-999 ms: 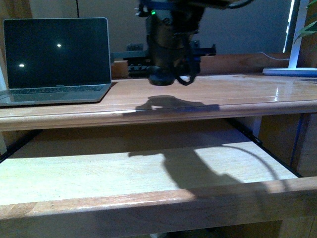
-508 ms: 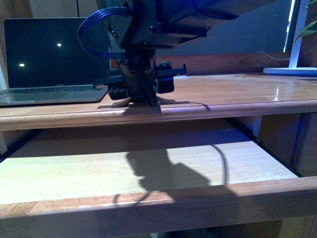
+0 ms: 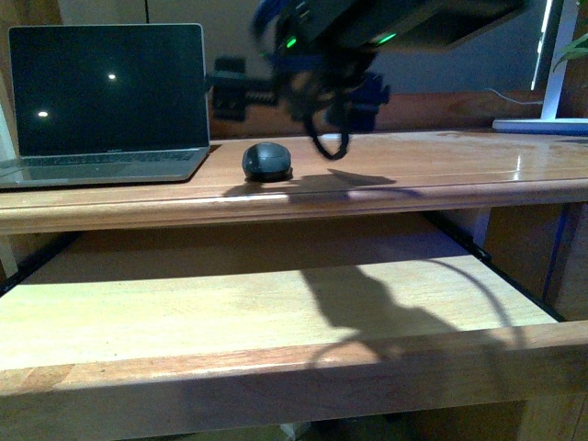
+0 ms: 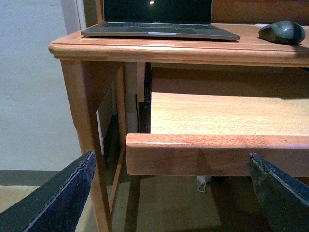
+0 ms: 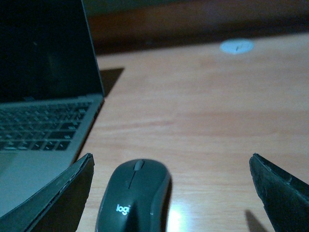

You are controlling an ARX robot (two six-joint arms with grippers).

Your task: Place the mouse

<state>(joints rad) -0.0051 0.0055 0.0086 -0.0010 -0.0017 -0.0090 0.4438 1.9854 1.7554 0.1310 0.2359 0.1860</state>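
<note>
On the table [image 3: 441, 170], just right of the open laptop [image 3: 106, 101] and close to the near edge, the mouse [image 3: 266, 161] sits flat on the wood. It is near the laptop's near right corner but not touching it. Nothing grips it. Its rounded dark back faces up, and the right wrist view shows a pale logo at the near end and the scroll wheel toward the far end. The right arm [image 3: 367, 28] hangs above and a little to the right of the mouse. It is blurred in the front view, a green light glows on it, and its shadow falls across the table beside the mouse. The right fingers [image 5: 53, 203] are spread wide and hold nothing. The mouse lies below the gap between them, closer to the finger on the laptop's side. The laptop screen is dark apart from two small bright reflections. Below the table top a pale pull-out shelf [image 3: 230, 303] is drawn toward the near side, partly in sunlight and partly under the arm's shadow. The left fingers [image 4: 58, 198] are also spread wide and empty. They are low, in front of the shelf's near rail at the table's left end, by its leg. Something white [image 3: 542, 124] lies at the far right of the table.
</note>
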